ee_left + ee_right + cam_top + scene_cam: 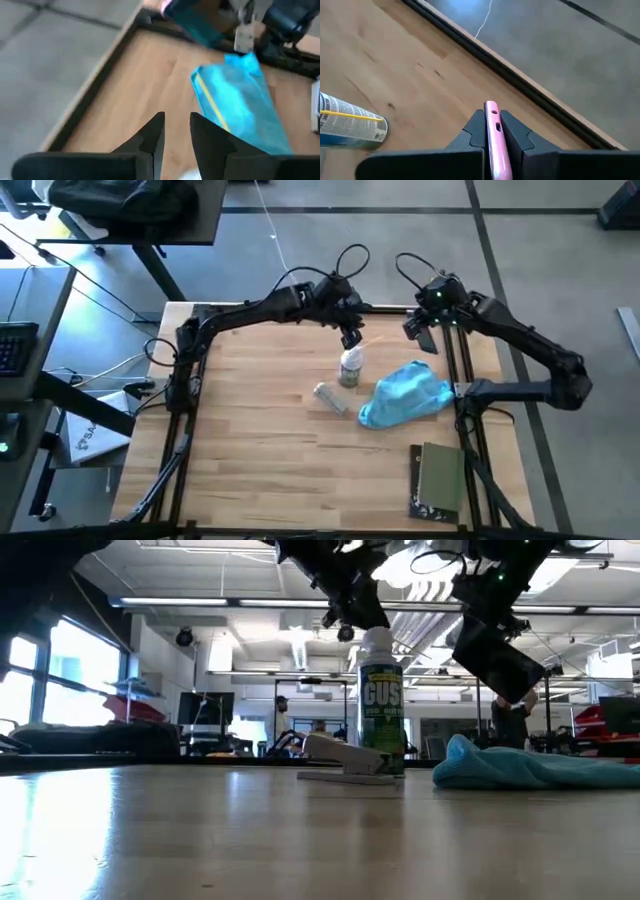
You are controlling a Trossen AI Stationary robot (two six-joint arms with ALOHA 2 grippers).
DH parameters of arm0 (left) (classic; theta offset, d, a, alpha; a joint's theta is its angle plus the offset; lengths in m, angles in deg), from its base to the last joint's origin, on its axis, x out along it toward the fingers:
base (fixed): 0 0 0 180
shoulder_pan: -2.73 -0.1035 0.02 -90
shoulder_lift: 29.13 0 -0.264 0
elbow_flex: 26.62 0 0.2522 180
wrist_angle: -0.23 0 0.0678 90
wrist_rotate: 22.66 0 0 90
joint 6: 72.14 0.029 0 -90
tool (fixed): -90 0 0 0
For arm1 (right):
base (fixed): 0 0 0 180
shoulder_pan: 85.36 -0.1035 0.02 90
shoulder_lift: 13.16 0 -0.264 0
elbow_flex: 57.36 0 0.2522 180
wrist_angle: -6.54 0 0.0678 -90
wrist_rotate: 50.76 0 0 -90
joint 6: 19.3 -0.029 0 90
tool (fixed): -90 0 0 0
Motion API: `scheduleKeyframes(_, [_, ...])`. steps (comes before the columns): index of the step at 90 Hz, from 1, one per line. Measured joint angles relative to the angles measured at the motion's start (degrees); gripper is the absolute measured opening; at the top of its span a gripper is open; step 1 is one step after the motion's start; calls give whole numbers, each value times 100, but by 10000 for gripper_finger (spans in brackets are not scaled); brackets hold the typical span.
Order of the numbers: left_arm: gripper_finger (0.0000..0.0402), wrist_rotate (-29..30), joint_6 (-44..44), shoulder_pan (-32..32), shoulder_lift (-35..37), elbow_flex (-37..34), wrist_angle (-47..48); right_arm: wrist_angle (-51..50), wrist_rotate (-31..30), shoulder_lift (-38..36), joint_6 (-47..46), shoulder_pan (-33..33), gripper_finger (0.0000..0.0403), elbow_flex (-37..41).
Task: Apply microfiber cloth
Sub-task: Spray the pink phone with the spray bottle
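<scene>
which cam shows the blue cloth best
The high view: the whole microfiber cloth lies crumpled on the table, right of the small bottle. The low view gives only its flattened side profile. The left wrist view shows it blurred, beyond the open left claw. The right wrist view misses it.

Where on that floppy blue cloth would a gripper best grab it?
Probably the raised bunched fold at the microfiber cloth's bottle-side end, pinched from straight above. The low view shows that end humped up off the table, while the rest lies flatter.
</scene>
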Motion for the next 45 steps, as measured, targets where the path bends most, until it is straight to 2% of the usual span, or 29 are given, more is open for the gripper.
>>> scheduleKeyframes(12, [62,-476,-95,39,-174,0,-124,-10,6,11,27,0,0,0])
scheduleKeyframes(45, [62,-379,-141,244,-125,0,120,-258,6,11,34,0,0,0])
